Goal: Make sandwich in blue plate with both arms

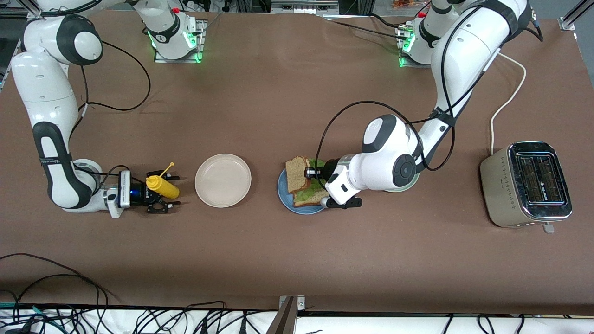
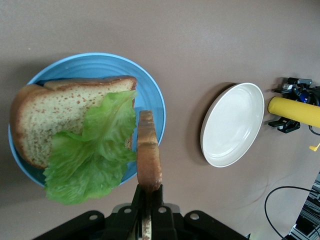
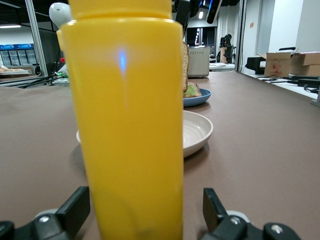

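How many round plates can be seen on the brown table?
3: round matte blue plate under the sandwich; round beige plate beside it, toward the right arm's end; a pale green plate, mostly hidden under the left arm.

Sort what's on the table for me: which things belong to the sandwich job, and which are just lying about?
Job:
- round matte blue plate
- brown bread slice lying on it
- ruffled green lettuce leaf on that slice
- second brown bread slice, on edge, shut in left gripper
- yellow squeeze bottle, between open right gripper fingers

Lying about:
- round beige plate
- silver toaster
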Available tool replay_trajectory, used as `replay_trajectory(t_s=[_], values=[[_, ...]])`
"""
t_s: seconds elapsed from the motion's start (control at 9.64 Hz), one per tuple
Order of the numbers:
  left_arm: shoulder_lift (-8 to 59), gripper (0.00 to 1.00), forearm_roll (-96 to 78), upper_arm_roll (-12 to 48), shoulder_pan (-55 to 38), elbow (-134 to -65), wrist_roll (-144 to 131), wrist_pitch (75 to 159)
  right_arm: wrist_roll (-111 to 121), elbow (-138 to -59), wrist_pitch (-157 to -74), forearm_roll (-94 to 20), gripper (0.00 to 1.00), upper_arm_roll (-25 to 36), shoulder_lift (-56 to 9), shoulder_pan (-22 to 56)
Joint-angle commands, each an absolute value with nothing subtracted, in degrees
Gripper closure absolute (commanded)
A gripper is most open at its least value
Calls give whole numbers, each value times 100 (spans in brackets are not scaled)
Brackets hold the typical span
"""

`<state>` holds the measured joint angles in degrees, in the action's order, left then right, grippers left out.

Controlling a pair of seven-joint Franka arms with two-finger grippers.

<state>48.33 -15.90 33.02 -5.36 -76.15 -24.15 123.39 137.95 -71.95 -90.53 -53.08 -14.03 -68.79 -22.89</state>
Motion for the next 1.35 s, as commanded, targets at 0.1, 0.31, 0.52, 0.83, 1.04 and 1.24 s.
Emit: replay_trajectory(t_s=[0.1,0.31,0.52,0.83,1.04,1.24], values=[[4975,100,-1696,3305,-475,-7435,-1488,12340,13528,-6829,-8912,-4933,0,-1169,-6786,-2311],[4983,100,-1688,3217,-440,-7462,-1100,12331,13369,-6838,-8790,-4834,0,-986,-6584,-2303],[5027,100,-1670,3173,-439,-7479,-950,12340,12861,-6838,-8763,-4494,0,-905,-6234,-2294],[5036,82,-1652,3111,-439,-7488,-949,12331,11755,-6847,-8763,-3852,0,-896,-5583,-2303],[5010,0,-1600,3042,-439,-7488,-967,12322,10807,-6882,-8737,-3438,0,-905,-5100,-2285],[4966,0,-1354,3041,-431,-7488,-984,12305,9779,-6891,-8631,-2973,0,-923,-4669,-2241]])
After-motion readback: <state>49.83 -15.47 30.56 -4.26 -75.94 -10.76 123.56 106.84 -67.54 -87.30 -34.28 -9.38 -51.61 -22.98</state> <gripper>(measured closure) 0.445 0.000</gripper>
